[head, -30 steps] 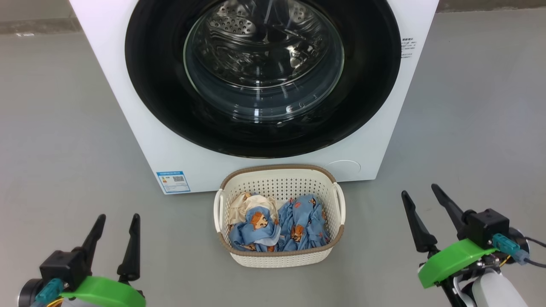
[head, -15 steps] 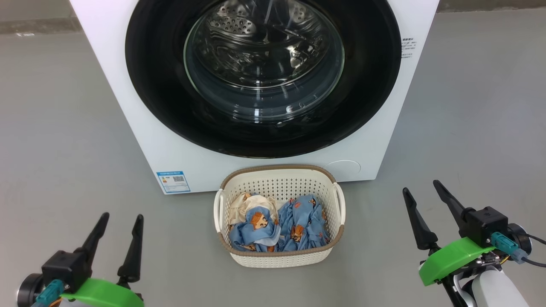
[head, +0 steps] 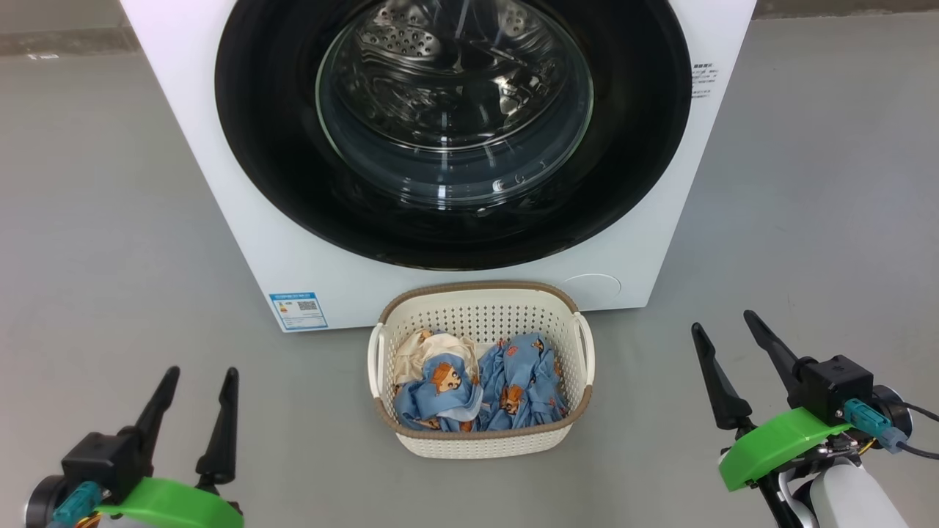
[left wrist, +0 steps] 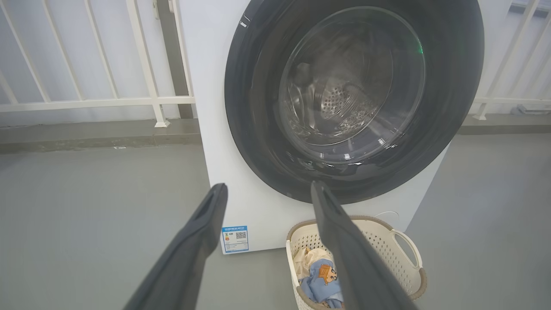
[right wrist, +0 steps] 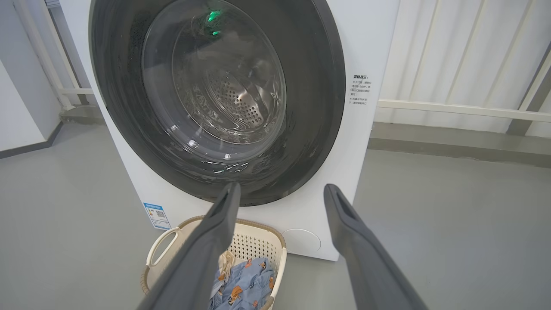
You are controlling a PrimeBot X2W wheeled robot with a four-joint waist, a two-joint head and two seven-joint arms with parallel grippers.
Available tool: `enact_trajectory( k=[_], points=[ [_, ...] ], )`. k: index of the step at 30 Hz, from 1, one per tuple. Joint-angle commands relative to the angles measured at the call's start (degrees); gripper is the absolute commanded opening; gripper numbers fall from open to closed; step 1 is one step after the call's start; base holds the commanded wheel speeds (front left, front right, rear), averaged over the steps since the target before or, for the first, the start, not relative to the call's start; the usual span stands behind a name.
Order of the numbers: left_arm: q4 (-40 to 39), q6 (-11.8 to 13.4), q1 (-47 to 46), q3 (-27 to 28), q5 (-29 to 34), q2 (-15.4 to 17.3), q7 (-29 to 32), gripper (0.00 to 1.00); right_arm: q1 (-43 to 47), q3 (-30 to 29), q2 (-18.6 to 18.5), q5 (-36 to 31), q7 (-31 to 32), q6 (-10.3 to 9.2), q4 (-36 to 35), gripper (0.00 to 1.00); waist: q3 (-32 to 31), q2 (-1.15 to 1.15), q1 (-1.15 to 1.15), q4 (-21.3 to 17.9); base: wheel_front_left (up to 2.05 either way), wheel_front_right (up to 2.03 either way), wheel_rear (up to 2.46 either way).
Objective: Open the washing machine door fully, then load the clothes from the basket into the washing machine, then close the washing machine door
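Observation:
The white washing machine (head: 235, 220) stands ahead with its round black-rimmed door (head: 279, 169) shut flat against the front, the steel drum visible through the glass. On the floor in front sits the cream basket (head: 484, 444) holding light-blue printed clothes (head: 513, 389). My left gripper (head: 202, 374) is open at the lower left, well left of the basket. My right gripper (head: 722, 323) is open at the lower right, off the basket's right side. Both are empty. The door (left wrist: 249, 107) and basket (left wrist: 404, 267) show beyond the left gripper (left wrist: 267, 187); the door (right wrist: 323, 86) and clothes (right wrist: 249, 280) beyond the right gripper (right wrist: 280, 187).
Grey floor (head: 110, 257) spreads on both sides of the machine. A white railing (left wrist: 86, 103) and a low kerb run behind it on the left, and a white railing (right wrist: 452, 107) runs on the right. A blue label (head: 297, 310) marks the machine's lower left front.
The left gripper has shifted slightly, first up and right, then back down and left. The right gripper stayed in place. Machine door and basket are unchanged.

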Motion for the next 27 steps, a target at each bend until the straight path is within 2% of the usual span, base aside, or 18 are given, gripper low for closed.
enact_trajectory(
  k=[1, 20, 27],
  points=[
    [-0.65, -0.14, -2.73, 2.66, -0.42, 1.03, -0.61, 1.00, -2.20, 1.04, -0.22, -0.19, -0.70, 0.10, -1.42, 1.00, 0.04, 0.00, 0.00, 0.00, 0.00, 0.00, 0.00],
    [-0.81, -0.14, -3.18, 2.89, 1.06, 1.58, -0.61, 1.00, -2.60, 0.22, -0.15, -0.43, -0.70, 0.10, -1.63, 1.00, 0.44, 0.00, 0.00, -0.05, 0.00, 0.00, 0.00],
    [-0.54, -0.14, -3.32, 2.76, 1.75, 1.40, -0.61, 1.00, -2.38, 0.23, -0.08, -0.44, -0.70, 0.10, -1.57, 1.00, 0.29, 0.00, 0.00, 0.26, 0.35, 0.35, -0.70]
  ],
)
